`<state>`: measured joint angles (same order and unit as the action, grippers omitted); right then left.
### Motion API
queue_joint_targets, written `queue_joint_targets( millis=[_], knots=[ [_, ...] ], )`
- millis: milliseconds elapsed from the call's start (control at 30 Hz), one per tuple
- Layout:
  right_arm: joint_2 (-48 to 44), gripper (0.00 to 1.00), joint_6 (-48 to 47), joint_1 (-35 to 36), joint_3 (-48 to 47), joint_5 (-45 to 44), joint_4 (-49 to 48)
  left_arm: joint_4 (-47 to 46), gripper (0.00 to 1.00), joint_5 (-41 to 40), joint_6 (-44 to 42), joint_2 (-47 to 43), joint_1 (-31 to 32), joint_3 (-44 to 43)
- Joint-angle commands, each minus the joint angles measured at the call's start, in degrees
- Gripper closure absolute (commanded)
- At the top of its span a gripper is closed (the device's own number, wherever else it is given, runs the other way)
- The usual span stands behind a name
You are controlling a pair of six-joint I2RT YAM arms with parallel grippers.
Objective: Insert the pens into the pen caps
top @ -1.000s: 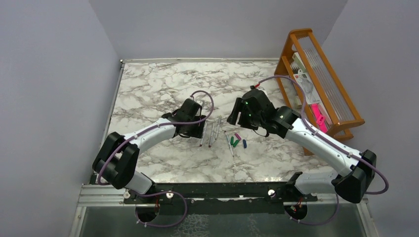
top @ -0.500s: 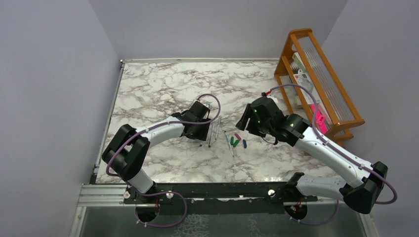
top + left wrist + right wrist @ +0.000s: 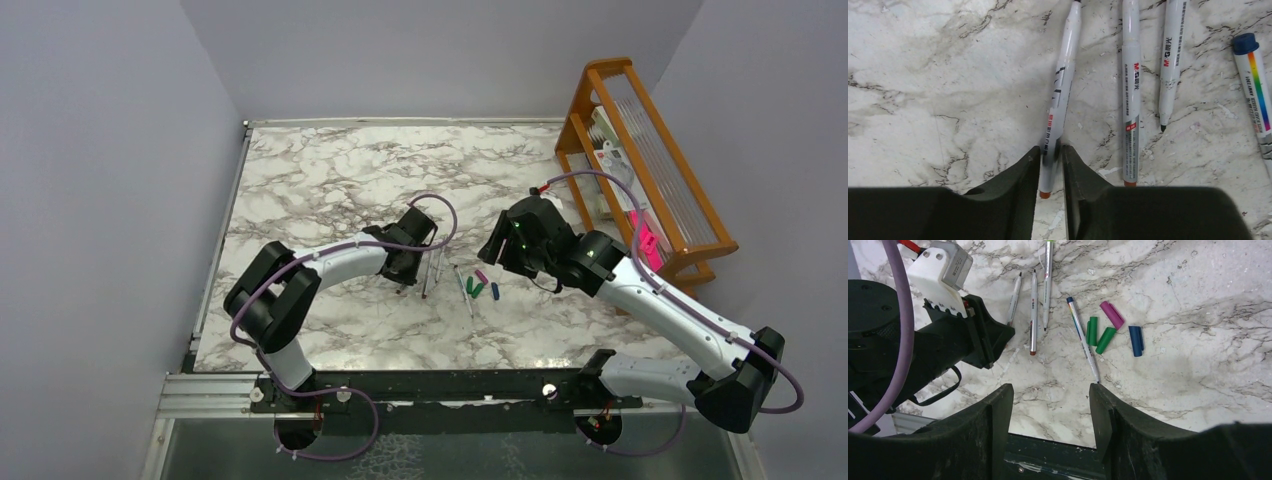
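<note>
Around: a white-and-grey marbled table top (image 3: 320, 170). An orange wooden rack (image 3: 603, 80) stands at its right edge with papers and a bright pink object (image 3: 648, 240) in it, well apart from the work.
Pens: four thin grey-silver stick pens lie near the table's middle. They are the leftmost pen (image 3: 1063, 85), a second pen with red lettering (image 3: 1130, 100), a third pen with a dark tip (image 3: 1170, 55) and, further right, a fourth pen with a blue end (image 3: 1255, 90).
Caps: short plastic ones lie loose just right of the fourth pen: a magenta cap (image 3: 1112, 315), a left green cap (image 3: 1091, 330), a right green cap (image 3: 1106, 340) and a blue cap (image 3: 1135, 340).
In the way: the second pen lies just beside the left gripper's right finger.
Left gripper (image 3: 1050, 150): down at the table, fingers pinched on the leftmost pen's near end.
Right gripper (image 3: 1050, 389): hovering above the caps' far side, jaws spread wide.
Since a second ago: the left arm has reached further right and its jaws have drawn in. The right arm has pulled back a little. Pens and caps lie as before.
</note>
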<state>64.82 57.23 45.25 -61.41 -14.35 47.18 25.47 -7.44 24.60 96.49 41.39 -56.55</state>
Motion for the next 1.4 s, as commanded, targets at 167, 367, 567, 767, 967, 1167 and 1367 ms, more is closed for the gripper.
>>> queue_joint_targets(
  millis=[167,367,567,767,967,1167,1367],
  knots=[
    [-0.4,0.43,1.3,-0.1,0.8,-2.4,1.0,3.0,1.0,-1.8,-2.8,2.6,0.5,-1.2],
    [-3.5,0.36,7.7,-0.2,1.6,-2.8,-2.1,1.6,1.0,0.0,-5.4,-1.7,0.5,-2.9],
    [-3.5,0.38,4.9,-2.6,2.1,2.0,-8.6,-4.5,1.0,7.4,-8.9,-7.9,0.5,-4.4],
    [5.7,0.37,-1.0,-3.0,-4.1,7.6,-9.9,-7.0,1.0,19.5,-9.0,-9.1,0.4,-5.9],
    [9.2,0.37,-4.3,-3.4,-7.3,6.6,-11.9,-11.1,1.0,27.6,-10.3,-12.3,0.4,-4.5],
    [13.6,0.37,-4.9,-4.9,-11.7,5.9,-10.6,-12.2,1.0,31.8,-11.2,-13.7,0.5,-5.1],
    [16.3,0.4,-4.9,-5.8,-13.8,5.8,-10.6,-13.0,1.0,34.0,-10.6,-14.4,0.5,-6.5]
  ],
)
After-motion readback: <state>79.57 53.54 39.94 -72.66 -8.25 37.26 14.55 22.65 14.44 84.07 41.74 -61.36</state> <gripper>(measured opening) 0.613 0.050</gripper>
